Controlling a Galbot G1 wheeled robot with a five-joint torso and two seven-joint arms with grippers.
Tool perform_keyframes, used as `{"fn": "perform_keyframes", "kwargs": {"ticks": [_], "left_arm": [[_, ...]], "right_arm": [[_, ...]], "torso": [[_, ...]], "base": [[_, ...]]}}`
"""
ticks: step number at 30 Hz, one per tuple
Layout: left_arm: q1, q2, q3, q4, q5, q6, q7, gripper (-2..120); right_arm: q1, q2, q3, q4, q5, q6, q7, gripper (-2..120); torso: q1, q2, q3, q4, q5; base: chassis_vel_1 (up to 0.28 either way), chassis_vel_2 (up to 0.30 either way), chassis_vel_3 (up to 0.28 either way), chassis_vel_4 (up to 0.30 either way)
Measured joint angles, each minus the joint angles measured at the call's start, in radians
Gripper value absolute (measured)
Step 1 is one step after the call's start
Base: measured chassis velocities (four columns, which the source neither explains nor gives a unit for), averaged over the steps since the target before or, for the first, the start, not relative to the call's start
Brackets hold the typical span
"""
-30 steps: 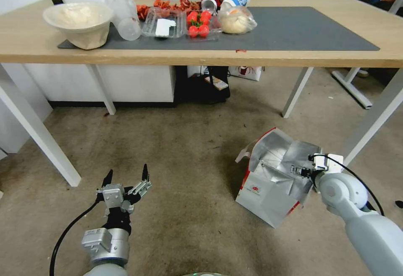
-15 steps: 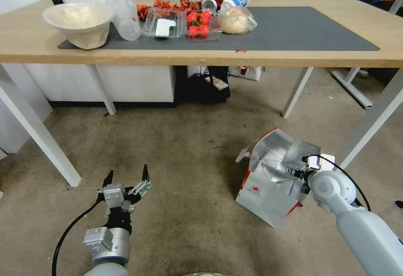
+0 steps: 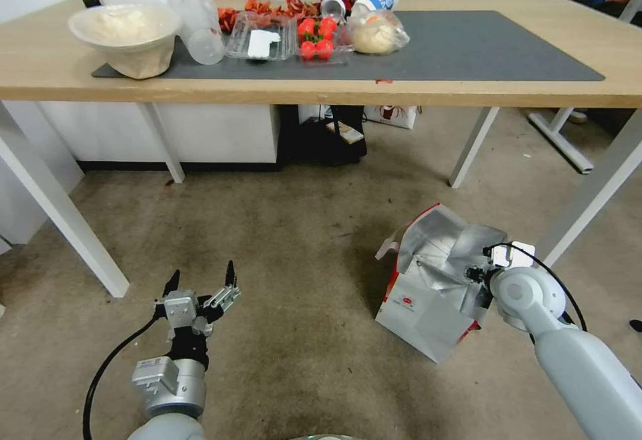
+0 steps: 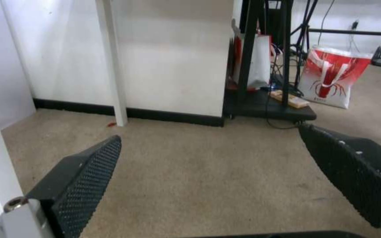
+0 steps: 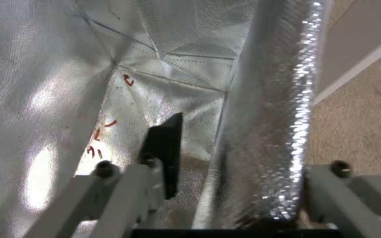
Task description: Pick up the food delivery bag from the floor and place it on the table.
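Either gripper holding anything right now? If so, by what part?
The left gripper is open and empty above the floor. The right gripper straddles the foil-lined side wall of the food delivery bag at its top edge; whether it has clamped cannot be told.

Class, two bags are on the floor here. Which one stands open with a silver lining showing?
The food delivery bag at the right gripper: white, foil-lined, top open. The other, a red-and-white bag, sits behind the table.

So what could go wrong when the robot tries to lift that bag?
The right gripper straddles just one thin foil wall of the bag, one finger inside, so the wall may crumple or slip free. The bag is open and tilted on the floor, so it could swing or tip. The table holds food on its left part; the bag might bump it.
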Motion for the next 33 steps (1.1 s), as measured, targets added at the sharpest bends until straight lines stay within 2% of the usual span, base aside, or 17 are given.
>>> {"fn": "perform_keyframes", "kwargs": {"ticks": [6, 7, 10, 13, 14, 15, 16, 19, 20, 22, 24, 26, 27, 28, 31, 32, 33], "left_arm": [[-0.001, 0.000, 0.000, 0.000, -0.001, 0.000, -0.001, 100], [-0.002, 0.001, 0.000, 0.000, -0.001, 0.000, -0.001, 100], [-0.002, 0.001, 0.000, 0.000, -0.001, 0.001, -0.001, 100], [-0.003, 0.001, 0.000, 0.000, -0.001, 0.001, -0.002, 100], [-0.002, 0.002, -0.001, 0.000, -0.002, 0.002, -0.003, 100], [-0.001, 0.004, -0.003, -0.002, -0.003, 0.002, -0.005, 100], [-0.001, 0.004, -0.003, -0.002, -0.003, 0.002, -0.005, 100], [-0.001, 0.005, -0.006, -0.007, -0.004, 0.003, -0.010, 100], [-0.001, 0.005, -0.006, -0.007, -0.004, 0.003, -0.010, 100], [-0.001, 0.005, -0.008, -0.008, -0.005, 0.003, -0.011, 100], [-0.001, 0.005, -0.008, -0.009, -0.005, 0.004, -0.011, 100], [0.001, 0.004, -0.010, -0.013, -0.005, 0.004, -0.012, 100], [0.003, 0.001, -0.010, -0.015, -0.005, 0.005, -0.013, 100], [0.003, 0.001, -0.010, -0.015, -0.005, 0.005, -0.013, 100], [0.004, -0.005, -0.011, -0.021, -0.002, 0.010, -0.014, 100], [0.004, -0.005, -0.011, -0.021, -0.002, 0.010, -0.014, 100], [0.005, -0.006, -0.011, -0.023, -0.001, 0.011, -0.014, 100]], "right_arm": [[-0.003, -0.005, 0.002, 0.003, 0.002, 0.000, 0.003, 10], [-0.006, -0.008, 0.005, 0.004, 0.002, 0.001, 0.003, 2], [-0.013, -0.014, 0.011, 0.008, 0.002, 0.001, -0.007, 0], [-0.026, -0.026, 0.025, 0.015, -0.013, 0.006, -0.070, 0], [-0.036, -0.041, 0.033, 0.022, -0.026, 0.010, -0.122, 0], [-0.069, -0.091, 0.050, 0.050, -0.056, 0.026, -0.266, 0], [-0.069, -0.091, 0.050, 0.050, -0.056, 0.026, -0.266, 0], [-0.135, -0.184, 0.090, 0.108, -0.061, 0.036, -0.519, 0], [-0.135, -0.184, 0.090, 0.108, -0.061, 0.036, -0.519, 0], [-0.164, -0.233, 0.105, 0.129, -0.080, 0.046, -0.643, 0], [-0.173, -0.250, 0.109, 0.135, -0.090, 0.054, -0.684, 0], [-0.218, -0.337, 0.124, 0.157, -0.145, 0.118, -0.861, 0], [-0.249, -0.402, 0.139, 0.169, -0.187, 0.182, -0.996, 0], [-0.249, -0.402, 0.139, 0.169, -0.187, 0.182, -0.996, 0], [-0.291, -0.559, 0.171, 0.182, -0.240, 0.343, -1.265, 0], [-0.291, -0.559, 0.171, 0.182, -0.240, 0.343, -1.265, 0], [-0.288, -0.593, 0.177, 0.175, -0.262, 0.379, -1.337, 0]], "torso": [[0.000, 0.000, 0.000, 0.0001, 0.0000], [0.000, 0.000, 0.000, 0.0001, 0.0000], [0.000, 0.000, 0.000, 0.0001, 0.0001], [0.000, 0.000, 0.000, 0.0000, 0.0002], [0.000, 0.000, 0.000, 0.0001, 0.0001], [0.000, 0.000, 0.000, 0.0001, 0.0003], [0.000, 0.000, 0.000, 0.0001, 0.0003], [0.000, 0.000, 0.000, -0.0001, 0.0003], [0.000, 0.000, 0.000, -0.0001, 0.0003], [0.000, 0.000, 0.000, -0.0001, 0.0000], [0.000, 0.000, 0.000, -0.0001, -0.0002], [0.000, 0.000, 0.000, 0.0001, 0.0005], [0.000, 0.000, 0.000, 0.0000, 0.0002], [0.000, 0.000, 0.000, 0.0000, 0.0002], [0.000, 0.000, 0.000, 0.0000, -0.0001], [0.000, 0.000, 0.000, 0.0000, -0.0001], [0.000, 0.000, 0.000, 0.0001, 0.0000]], "base": [[0.000, 0.000, 0.000, 0.000], [0.000, 0.000, 0.000, 0.000], [0.000, 0.000, 0.000, 0.000], [0.000, 0.000, 0.000, 0.000], [0.000, 0.000, 0.000, 0.000], [0.000, 0.000, 0.000, 0.000], [0.000, 0.000, 0.000, 0.000], [0.000, 0.000, 0.000, 0.000], [0.000, 0.000, 0.000, 0.000], [0.000, 0.000, 0.000, 0.000], [0.000, 0.000, 0.000, 0.000], [0.000, 0.000, 0.000, 0.000], [0.000, 0.000, 0.000, 0.000], [0.000, 0.000, 0.000, 0.000], [0.000, 0.000, 0.000, 0.000], [0.000, 0.000, 0.000, 0.000], [0.000, 0.000, 0.000, 0.000]]}}
